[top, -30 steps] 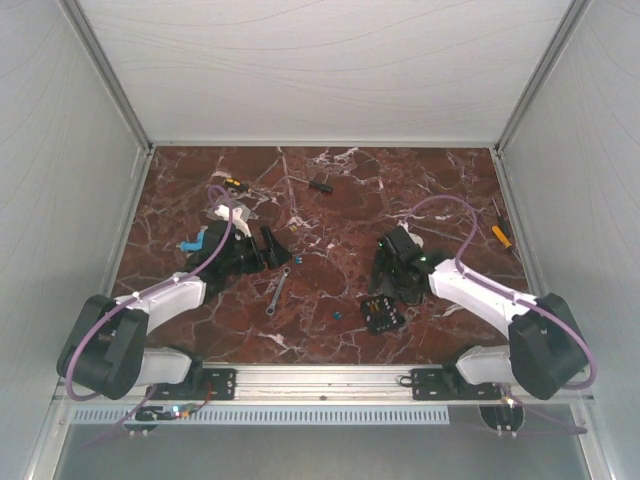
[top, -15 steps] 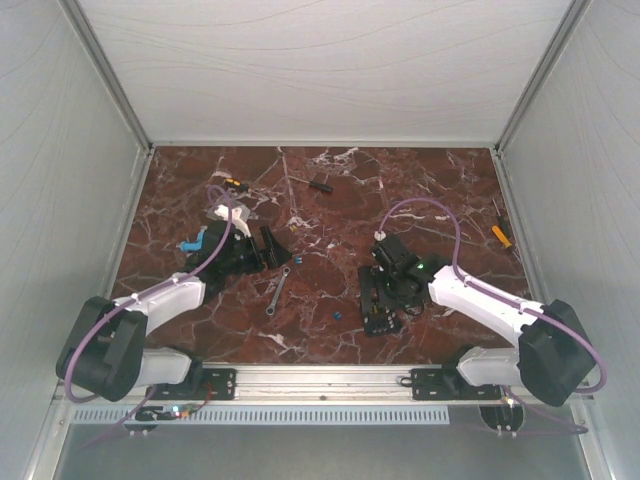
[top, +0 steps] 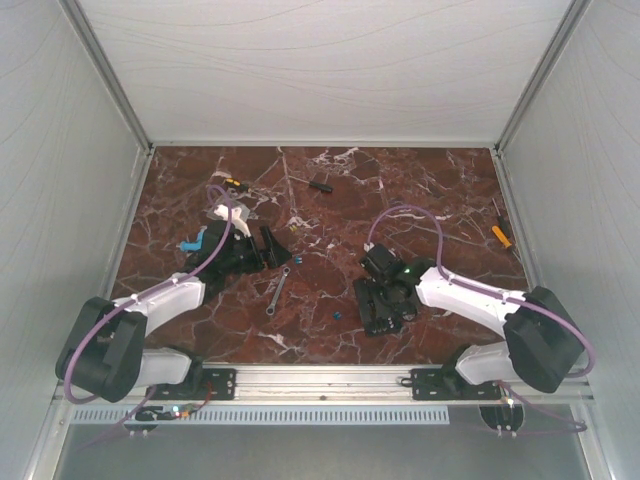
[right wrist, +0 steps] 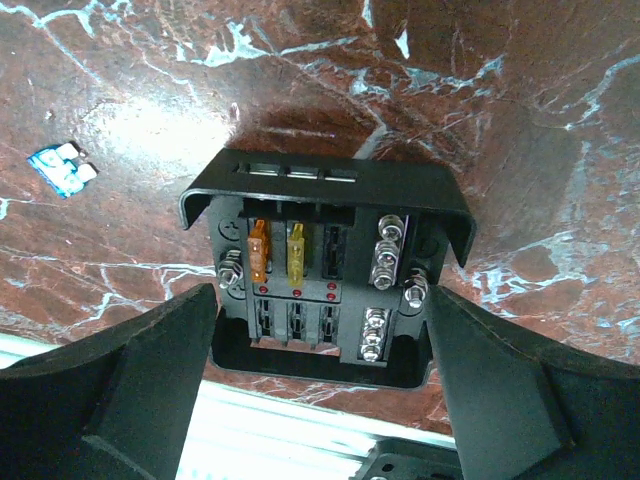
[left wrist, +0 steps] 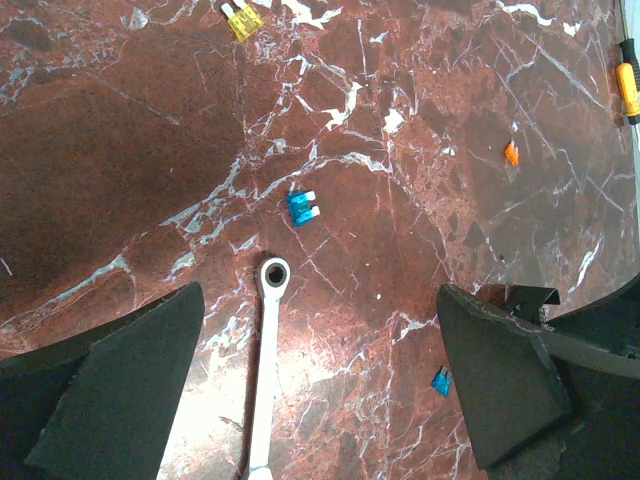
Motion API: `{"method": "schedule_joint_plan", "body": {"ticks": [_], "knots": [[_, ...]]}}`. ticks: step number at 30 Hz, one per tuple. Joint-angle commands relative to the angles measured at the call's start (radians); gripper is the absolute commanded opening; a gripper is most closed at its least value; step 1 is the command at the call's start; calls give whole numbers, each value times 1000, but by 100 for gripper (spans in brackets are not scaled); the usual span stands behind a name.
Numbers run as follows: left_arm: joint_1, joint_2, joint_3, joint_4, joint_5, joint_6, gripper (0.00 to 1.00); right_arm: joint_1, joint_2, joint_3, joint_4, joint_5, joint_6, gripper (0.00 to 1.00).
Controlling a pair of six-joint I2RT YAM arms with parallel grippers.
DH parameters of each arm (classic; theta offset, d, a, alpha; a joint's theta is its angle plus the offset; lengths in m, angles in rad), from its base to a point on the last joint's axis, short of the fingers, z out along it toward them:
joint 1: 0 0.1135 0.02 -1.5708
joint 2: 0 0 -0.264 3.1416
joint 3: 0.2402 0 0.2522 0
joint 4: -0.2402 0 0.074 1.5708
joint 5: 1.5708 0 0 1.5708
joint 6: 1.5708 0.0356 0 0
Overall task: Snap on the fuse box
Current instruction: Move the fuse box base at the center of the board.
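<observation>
1. My right gripper (right wrist: 320, 296) hangs over the fuse box (right wrist: 325, 270); its fingers (right wrist: 130, 400) stand wide apart, one at each side of it; whether they press it I cannot tell
2. The fuse box sits on the table (right wrist: 150, 120) near the front edge, right of centre; an orange fuse (right wrist: 259, 250) and a yellow fuse (right wrist: 296, 250) show in its slots
3. My left gripper (left wrist: 320, 295) is spread wide and holds nothing; a wrench (left wrist: 265, 370) and a blue fuse (left wrist: 301, 207) lie on the table below it

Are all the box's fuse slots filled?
No, the fuse box holds only an orange fuse and a yellow fuse; other slots look empty.
</observation>
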Motion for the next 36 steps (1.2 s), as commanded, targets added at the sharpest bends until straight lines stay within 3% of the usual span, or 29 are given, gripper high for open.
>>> {"method": "schedule_joint_plan", "body": {"ticks": [1,10,24,31,36], "knots": [[-7,-21,35,22,8,14,100,15,21,1,16,35,-3,81],[-7,-26,33,21,6,10,100,14,134,57,99,99,-26,70],[-7,-45,9,42,8,-21,100,-12,445,371,175,169,-69,73],[-7,-36,16,29,1,-35,100,-24,332,414,135,83,-160,86],[-7,-39,18,28,14,-32,100,-133,219,400,101,20,-217,87]]}}
